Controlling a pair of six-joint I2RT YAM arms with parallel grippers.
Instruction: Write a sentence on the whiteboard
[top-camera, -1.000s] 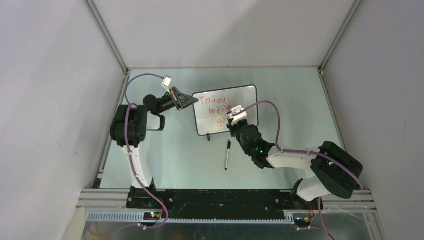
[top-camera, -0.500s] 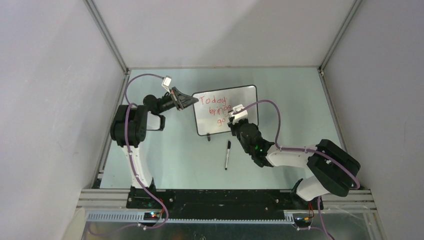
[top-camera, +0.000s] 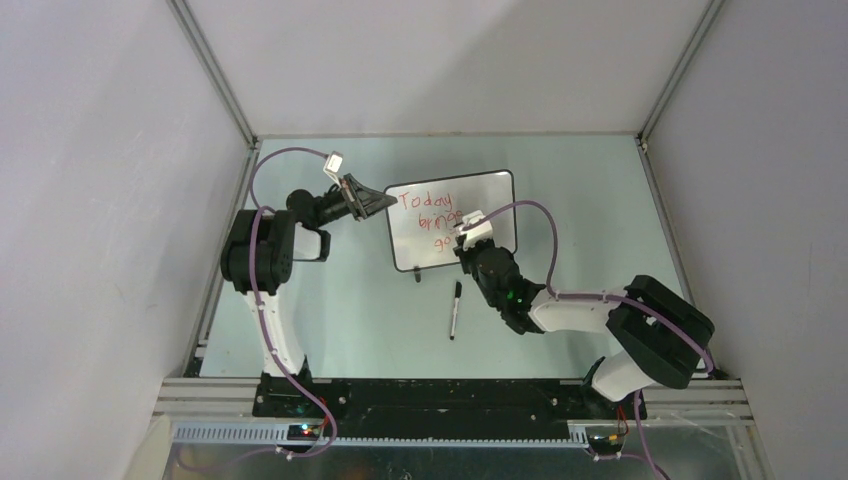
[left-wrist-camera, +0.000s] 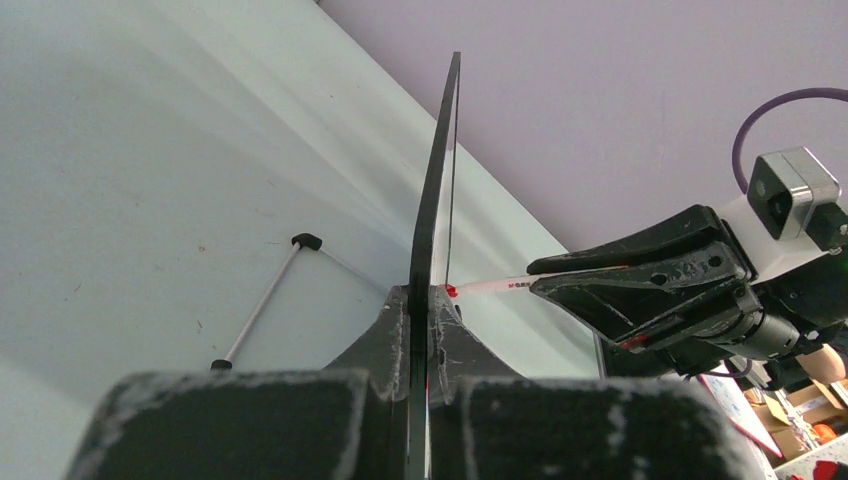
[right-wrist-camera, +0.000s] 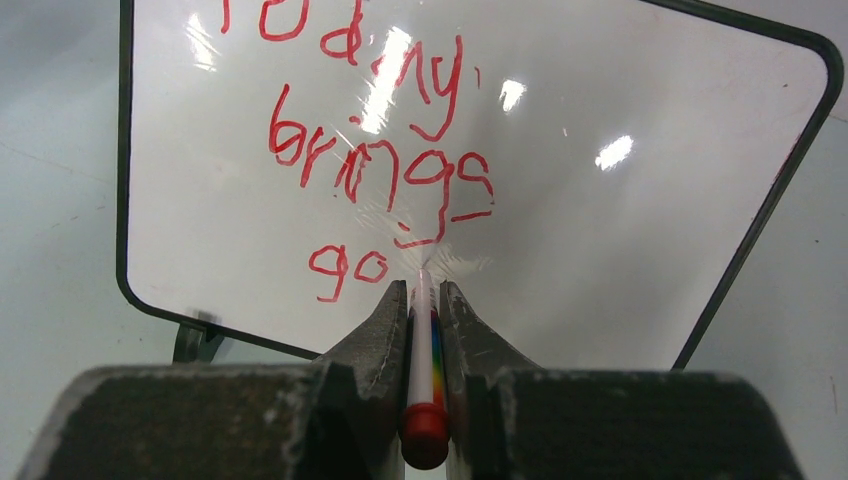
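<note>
written: sentence (right-wrist-camera: 380, 170) read "today brings go" on whiteboard (top-camera: 492, 205)
remaining: third word looked unfinished
left gripper (left-wrist-camera: 420, 300): clamped whiteboard edge
right gripper (right-wrist-camera: 422, 290): pinched red marker (right-wrist-camera: 421, 340)

A slim pen (top-camera: 455, 310) with black ends is seen lying flat on the pale green table (top-camera: 340, 320), near the right jaws on their base side, well apart from the left jaws.

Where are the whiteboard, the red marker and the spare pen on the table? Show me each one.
whiteboard (right-wrist-camera: 620, 240), right wrist view, bare white face.
red marker (right-wrist-camera: 421, 350), right wrist view, middle of its white barrel.
spare pen (top-camera: 455, 310), top external view, middle of its body.
</note>
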